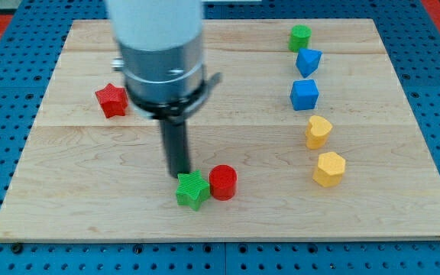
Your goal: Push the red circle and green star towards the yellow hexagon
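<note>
The red circle [223,182] stands on the wooden board [90,198] near the view's bottom, a little left of centre. The green star [192,189] touches its left side. The yellow hexagon [329,169] lies at the view's right, level with the red circle and well apart from it. My tip [179,174] comes down just above and left of the green star, touching or almost touching its upper edge. The arm's grey and white body hides the board above the rod.
A yellow heart-like block [318,131] sits just above the hexagon. A blue cube [305,95], a blue angular block [308,61] and a green cylinder [300,37] line up above it. A red star [112,100] lies at the left.
</note>
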You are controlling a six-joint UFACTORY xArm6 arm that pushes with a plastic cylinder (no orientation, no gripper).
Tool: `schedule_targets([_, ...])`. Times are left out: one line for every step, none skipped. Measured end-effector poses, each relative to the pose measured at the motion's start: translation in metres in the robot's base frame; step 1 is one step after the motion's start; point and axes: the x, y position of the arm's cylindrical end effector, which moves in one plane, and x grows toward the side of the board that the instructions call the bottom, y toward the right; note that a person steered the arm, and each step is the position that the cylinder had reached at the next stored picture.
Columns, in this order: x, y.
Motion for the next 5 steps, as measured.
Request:
schedule_targets([0.022, 0.019])
schedule_targets([0.026, 0.073])
schedule_targets([0.028, 0.099])
schedule_targets([0.020, 0.109])
schedule_targets([0.002, 0.122])
